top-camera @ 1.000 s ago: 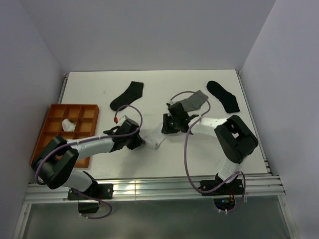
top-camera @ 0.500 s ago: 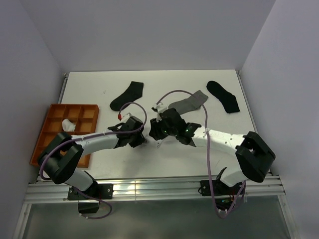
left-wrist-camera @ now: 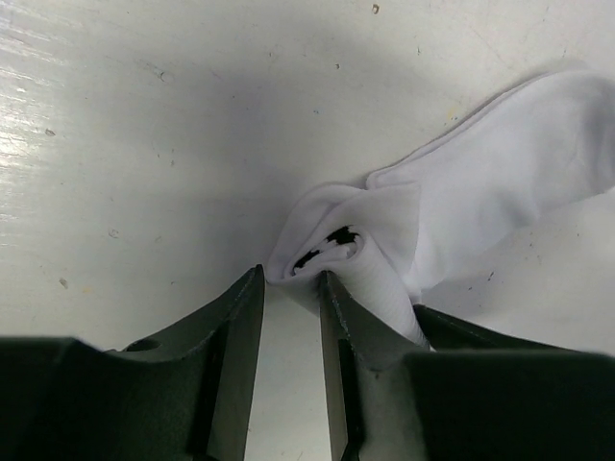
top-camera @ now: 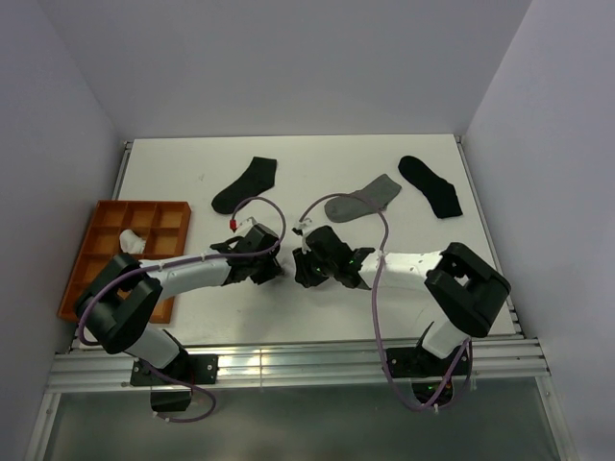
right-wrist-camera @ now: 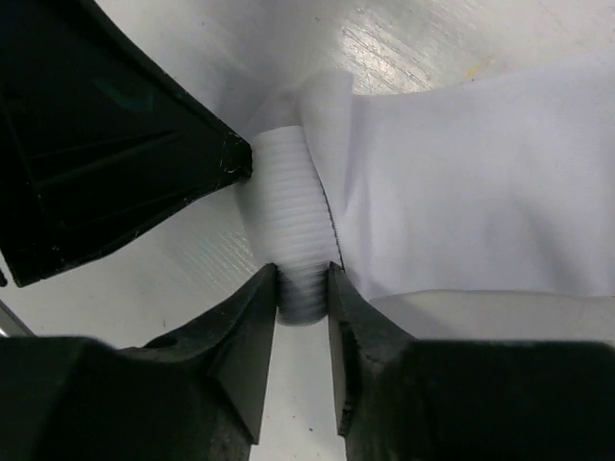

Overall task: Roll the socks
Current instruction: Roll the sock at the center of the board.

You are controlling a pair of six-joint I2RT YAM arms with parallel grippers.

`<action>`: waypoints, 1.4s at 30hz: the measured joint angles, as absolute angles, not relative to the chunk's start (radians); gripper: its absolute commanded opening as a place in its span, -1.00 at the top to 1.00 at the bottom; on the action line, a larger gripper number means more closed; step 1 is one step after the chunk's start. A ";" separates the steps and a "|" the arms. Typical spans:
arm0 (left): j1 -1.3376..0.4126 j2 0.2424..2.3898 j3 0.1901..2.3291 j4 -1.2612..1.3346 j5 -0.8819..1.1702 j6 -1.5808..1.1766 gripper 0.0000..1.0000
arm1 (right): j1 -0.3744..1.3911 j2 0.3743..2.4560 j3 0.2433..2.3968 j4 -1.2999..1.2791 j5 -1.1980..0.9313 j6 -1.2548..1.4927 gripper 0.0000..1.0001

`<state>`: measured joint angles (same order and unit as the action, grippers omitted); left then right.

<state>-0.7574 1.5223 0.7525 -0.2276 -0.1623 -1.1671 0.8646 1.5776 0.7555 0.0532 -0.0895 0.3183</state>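
Since a second ago the right arm point(top-camera: 413, 264) has folded down toward the near middle. That carried the right tool point(top-camera: 301, 271) off the grey sock point(top-camera: 363, 200), which now lies fully in view, and up against the left tool point(top-camera: 277, 271). The left arm point(top-camera: 183, 274) has barely shifted.

The white tabletop point(top-camera: 404, 158) carries everything. Both arms reach inward across its near half, so the tools meet nose to nose. An orange tray point(top-camera: 144, 204) sits at the left edge, with a small white bundle point(top-camera: 130, 241) in one of its compartments toward the back. Farther back lie a black sock point(top-camera: 246, 185) left of centre and a second black sock point(top-camera: 430, 185) near the right, the grey sock flat between them.

The white sock point(left-wrist-camera: 480, 182) lies on the tabletop between the tools, hidden under them from above. Its foot spreads flat while its bunched cuff point(left-wrist-camera: 327, 240) touches the tips of the left tool. Those jaws stand narrowly apart, and I cannot tell whether they pinch cloth. The right tool is clamped on the ribbed cuff, which fills the gap between its jaws.
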 measured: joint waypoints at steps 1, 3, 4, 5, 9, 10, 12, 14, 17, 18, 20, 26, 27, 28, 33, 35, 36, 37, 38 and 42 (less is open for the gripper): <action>-0.759 1.523 0.753 -0.228 -0.162 -1.167 0.29 | 0.865 1.580 0.749 0.063 -0.091 0.325 0.39; -0.759 1.524 0.753 -0.228 -0.162 -1.167 0.24 | 0.865 1.581 0.743 0.076 -0.091 0.338 0.67; -0.759 1.525 0.753 -0.228 -0.163 -1.168 0.20 | 0.865 1.581 0.740 0.083 -0.091 0.346 0.79; -0.759 1.525 0.753 -0.229 -0.163 -1.168 0.14 | 0.864 1.581 0.734 0.092 -0.090 0.354 0.96; -0.759 1.522 0.752 -0.244 -0.176 -1.180 -0.19 | 0.833 1.579 0.691 0.159 -0.133 0.406 1.00; -0.759 1.513 0.750 -0.246 -0.180 -1.186 -0.28 | 0.813 1.579 0.676 0.182 -0.165 0.422 1.00; -0.759 1.486 0.730 -0.241 -0.183 -1.199 -0.41 | 0.768 1.579 0.650 0.223 -0.233 0.452 1.00; -0.759 1.435 0.688 -0.229 -0.182 -1.216 -0.48 | 0.724 1.579 0.630 0.250 -0.302 0.476 1.00; -0.759 1.374 0.637 -0.195 -0.178 -1.234 -0.52 | 0.664 1.596 0.606 0.294 -0.405 0.513 1.00; -0.759 1.361 0.624 -0.180 -0.175 -1.237 -0.52 | 0.646 1.611 0.600 0.318 -0.445 0.530 1.00; -0.759 1.349 0.604 -0.136 -0.162 -1.242 -0.51 | 0.612 1.643 0.592 0.365 -0.518 0.569 1.00; -0.759 1.369 0.589 -0.010 -0.115 -1.241 -0.44 | 0.511 1.742 0.533 0.570 -0.710 0.705 1.00; -0.759 1.381 0.589 0.009 -0.107 -1.240 -0.40 | 0.497 1.755 0.524 0.595 -0.735 0.724 1.00; -0.759 1.398 0.589 0.028 -0.099 -1.241 -0.39 | 0.488 1.764 0.520 0.609 -0.752 0.738 1.00; -0.759 1.467 0.589 0.076 -0.074 -1.242 -0.26 | 0.472 1.781 0.518 0.622 -0.783 0.760 1.00; -0.759 1.481 0.593 0.098 -0.071 -1.241 -0.23 | 0.470 1.787 0.518 0.627 -0.788 0.766 1.00; -0.759 1.490 0.595 0.107 -0.068 -1.242 -0.19 | 0.468 1.790 0.519 0.628 -0.792 0.769 1.00; -0.759 1.499 0.599 0.115 -0.067 -1.241 -0.18 | 0.466 1.794 0.521 0.628 -0.796 0.772 1.00; -0.759 1.508 0.606 0.119 -0.067 -1.240 -0.12 | 0.465 1.798 0.523 0.629 -0.799 0.776 1.00; -0.759 1.553 0.633 0.135 -0.064 -1.237 0.06 | 0.460 1.806 0.525 0.631 -0.805 0.788 1.00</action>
